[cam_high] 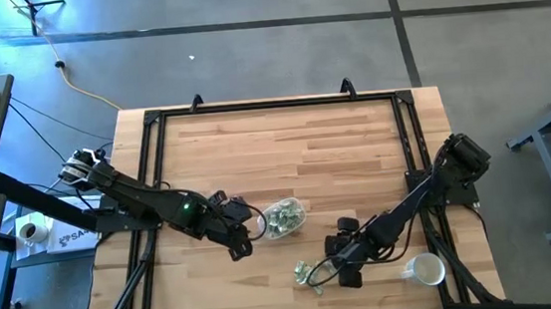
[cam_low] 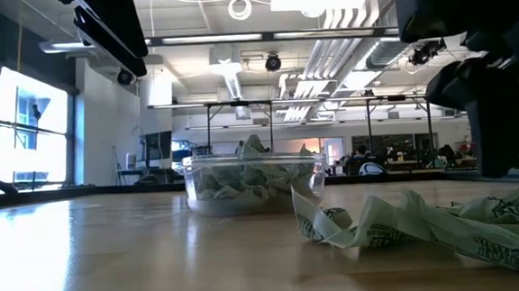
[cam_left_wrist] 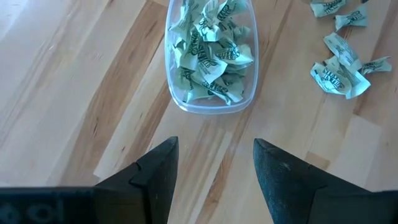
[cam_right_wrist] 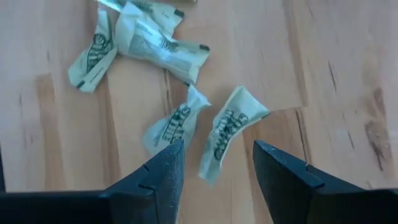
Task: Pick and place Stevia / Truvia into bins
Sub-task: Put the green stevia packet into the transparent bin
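Note:
The clear plastic bin (cam_high: 283, 217) stands on the table's near middle, filled with crumpled green-and-white packets (cam_left_wrist: 211, 53). Several loose packets (cam_high: 306, 272) lie flat on the wood to the bin's near right. They show too in the low view as packets (cam_low: 427, 221) beside the bin (cam_low: 252, 177). My left gripper (cam_high: 241, 245) is open, just left of the bin (cam_left_wrist: 210, 99) and above the table. My right gripper (cam_high: 333, 267) is open over the loose pile. Its fingers stand on either side of one packet's end (cam_right_wrist: 221, 140) and touch nothing that I can see.
A white mug (cam_high: 426, 269) stands near the table's near right corner, right of my right gripper. A black frame (cam_high: 271, 105) runs round the table top. The far half of the table is bare wood (cam_high: 285, 144).

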